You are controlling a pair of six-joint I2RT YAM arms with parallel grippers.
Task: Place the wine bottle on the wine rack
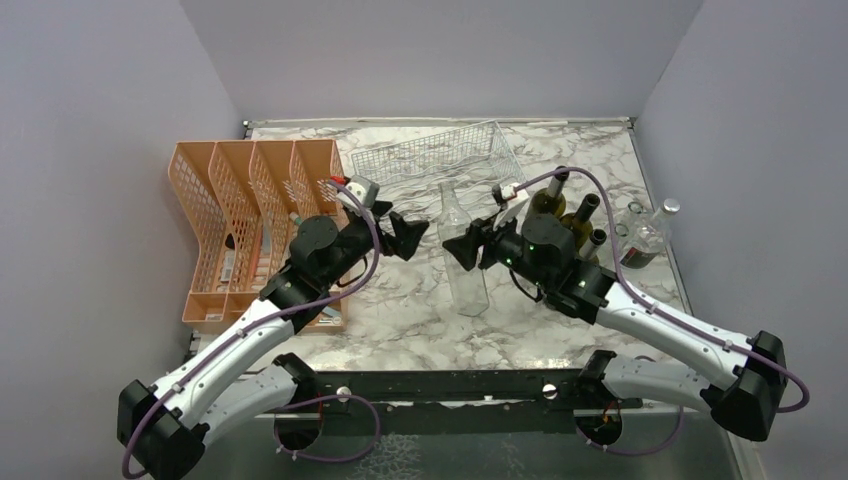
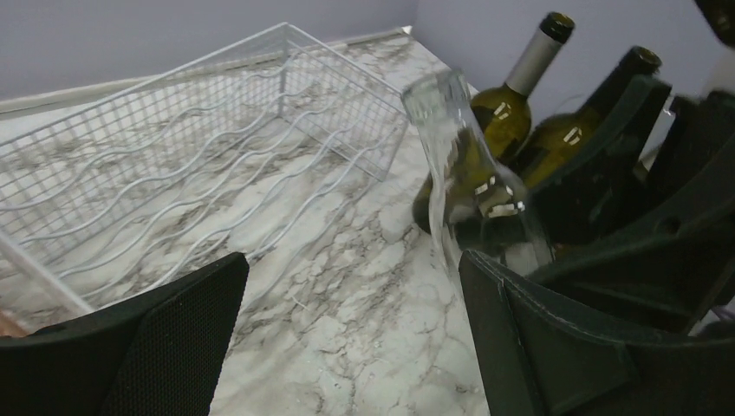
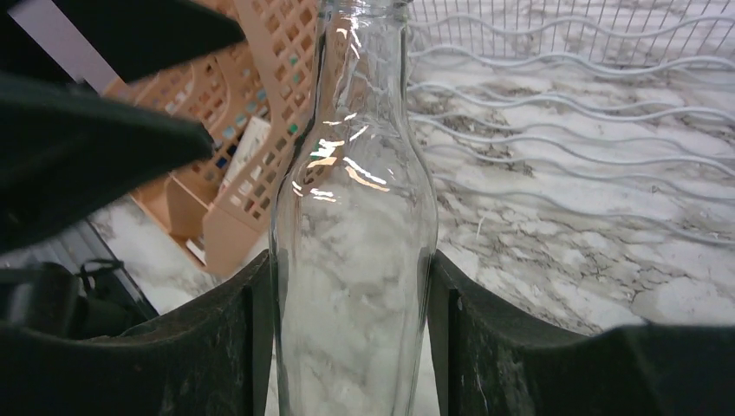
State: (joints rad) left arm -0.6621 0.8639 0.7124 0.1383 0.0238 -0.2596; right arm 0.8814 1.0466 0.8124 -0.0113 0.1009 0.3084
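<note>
Fingers (image 3: 221,347) of the right gripper (image 1: 466,250) pinch the clear wine bottle (image 3: 351,260); those of the left gripper (image 1: 408,236) are spread just beside it, wine rack (image 1: 435,158) behind.

The right gripper (image 1: 463,250) is holding the clear wine bottle (image 1: 470,290) around its middle, with one finger sitting on each side. The bottle's neck is pointing toward the white wine rack (image 1: 430,155), which is sitting at the back of the marble table (image 1: 400,320). The bottle and the rack are staying apart. The left gripper (image 1: 415,238) is hanging just beside the bottle with its fingers spread wide, gripping nothing. An orange mesh organiser (image 1: 240,220) is standing on the left. Some green bottles (image 1: 550,203) are standing behind the right arm (image 1: 660,325), and small clear bottles (image 1: 648,238) are standing near the right wall.
</note>
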